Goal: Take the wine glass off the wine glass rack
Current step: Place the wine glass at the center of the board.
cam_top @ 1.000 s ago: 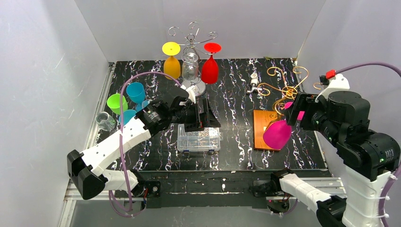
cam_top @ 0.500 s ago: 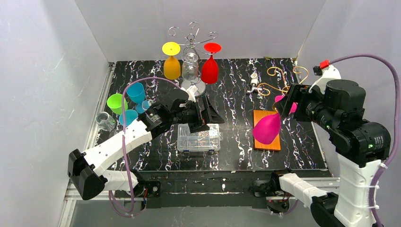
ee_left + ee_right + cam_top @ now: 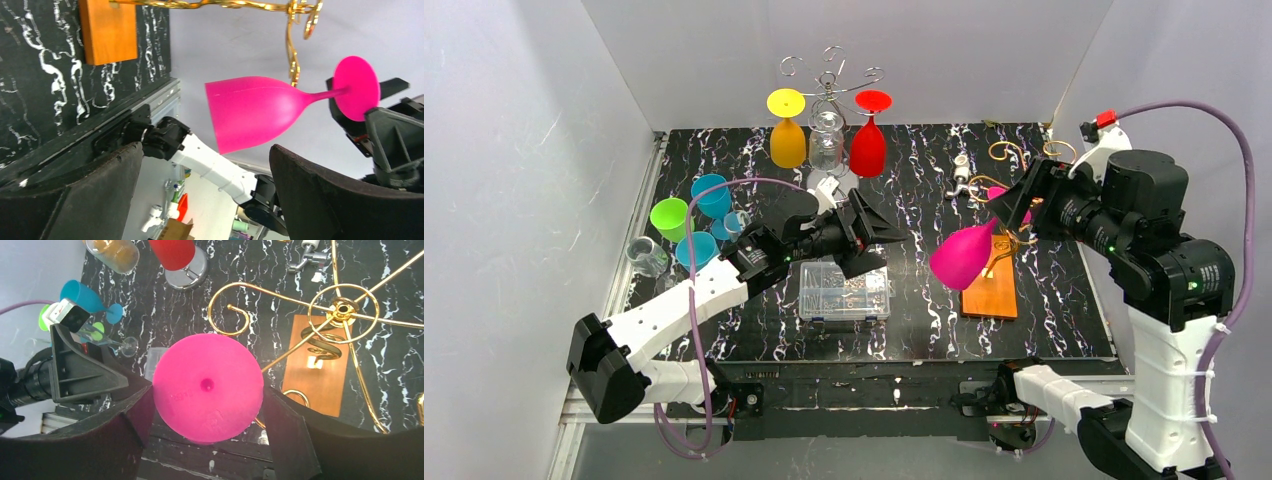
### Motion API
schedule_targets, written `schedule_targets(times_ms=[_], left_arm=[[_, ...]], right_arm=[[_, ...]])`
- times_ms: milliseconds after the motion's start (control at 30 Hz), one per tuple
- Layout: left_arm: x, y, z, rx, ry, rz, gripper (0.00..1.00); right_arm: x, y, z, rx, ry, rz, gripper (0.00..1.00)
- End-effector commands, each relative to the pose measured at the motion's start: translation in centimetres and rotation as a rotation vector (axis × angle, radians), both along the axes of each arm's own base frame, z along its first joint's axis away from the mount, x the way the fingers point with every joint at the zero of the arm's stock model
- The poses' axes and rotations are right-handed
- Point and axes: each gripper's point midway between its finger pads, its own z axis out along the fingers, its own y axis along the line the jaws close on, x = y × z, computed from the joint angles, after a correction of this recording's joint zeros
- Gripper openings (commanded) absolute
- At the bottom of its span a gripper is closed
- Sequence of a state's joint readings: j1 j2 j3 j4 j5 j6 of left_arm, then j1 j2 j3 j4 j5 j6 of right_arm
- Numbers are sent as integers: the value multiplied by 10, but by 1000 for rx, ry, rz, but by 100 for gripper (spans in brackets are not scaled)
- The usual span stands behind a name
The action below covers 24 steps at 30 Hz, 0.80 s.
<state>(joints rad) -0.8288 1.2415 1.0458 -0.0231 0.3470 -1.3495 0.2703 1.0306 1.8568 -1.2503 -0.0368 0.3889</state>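
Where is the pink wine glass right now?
Top view, right of centre: the pink wine glass hangs in the right gripper, held by its foot, by the wooden base.

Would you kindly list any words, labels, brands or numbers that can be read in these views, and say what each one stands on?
No word, brand, number or sign is legible in any view.
Pink wine glass: a faint raised marking on the underside of its foot, seen in the right wrist view, too blurred to read.
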Motion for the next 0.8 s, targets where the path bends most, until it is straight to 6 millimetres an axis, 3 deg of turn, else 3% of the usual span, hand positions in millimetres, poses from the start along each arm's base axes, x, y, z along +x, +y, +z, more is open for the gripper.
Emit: schedule_targets(times_ms=[0,233,600,767], left_arm=[[-4,-2,47,-139,-44,2,96],[-5,-7,65,-195,-17,-3,90],[-1,-19,88,-336,3,-3,69],[2,-15,104,-396,-22,29,60]], right_arm=[[15,12,28,111,-64,-13,53],[31,24,44,206,-70,-22,53],[41,37,55,308,-69,-13,52],[42,44,63,380,-72,-10,52]])
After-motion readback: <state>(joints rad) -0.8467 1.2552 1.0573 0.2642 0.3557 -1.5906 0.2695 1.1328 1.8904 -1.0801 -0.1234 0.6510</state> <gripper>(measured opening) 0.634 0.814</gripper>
